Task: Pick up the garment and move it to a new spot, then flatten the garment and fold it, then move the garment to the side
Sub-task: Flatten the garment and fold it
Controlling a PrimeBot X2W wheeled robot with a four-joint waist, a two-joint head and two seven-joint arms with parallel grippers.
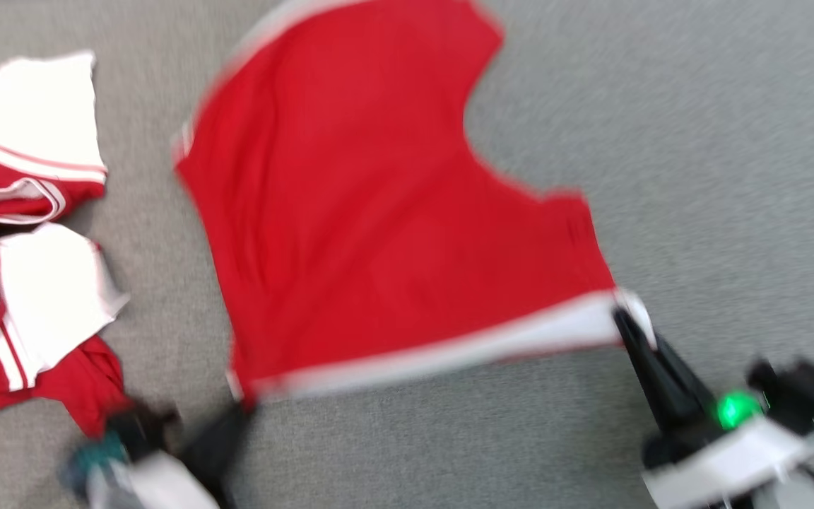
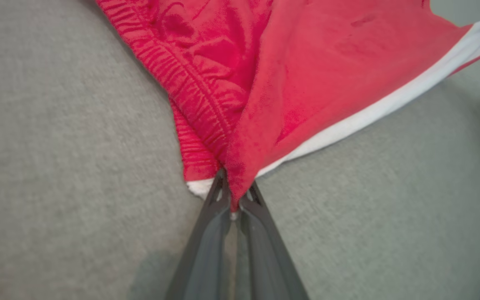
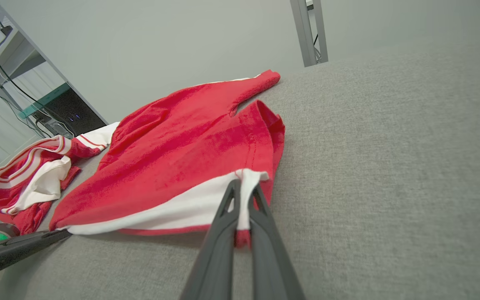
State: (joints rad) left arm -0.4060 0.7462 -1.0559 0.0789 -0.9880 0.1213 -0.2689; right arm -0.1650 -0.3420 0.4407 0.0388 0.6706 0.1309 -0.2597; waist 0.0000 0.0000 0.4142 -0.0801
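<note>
The garment [image 1: 386, 212] is a pair of red shorts with a white band along one side, spread over the grey surface and stretched between both grippers. My left gripper [image 1: 241, 410] is shut on its near left corner, with the red cloth [image 2: 290, 79] pinched between the dark fingers [image 2: 211, 225]. At the near right corner my right gripper [image 1: 626, 318] is shut on the white band [image 3: 190, 206]. In the right wrist view the garment [image 3: 181, 146] lies mostly flat, and the left gripper [image 3: 63, 234] holds its near left corner.
A second heap of red and white clothes [image 1: 18, 233] lies at the left edge, close to the left arm; the same heap [image 3: 31, 175] appears in the right wrist view. The grey cloth surface [image 1: 718, 155] stretches away to the right. Metal posts [image 3: 308, 31] and a desk [image 3: 36, 96] stand beyond the surface.
</note>
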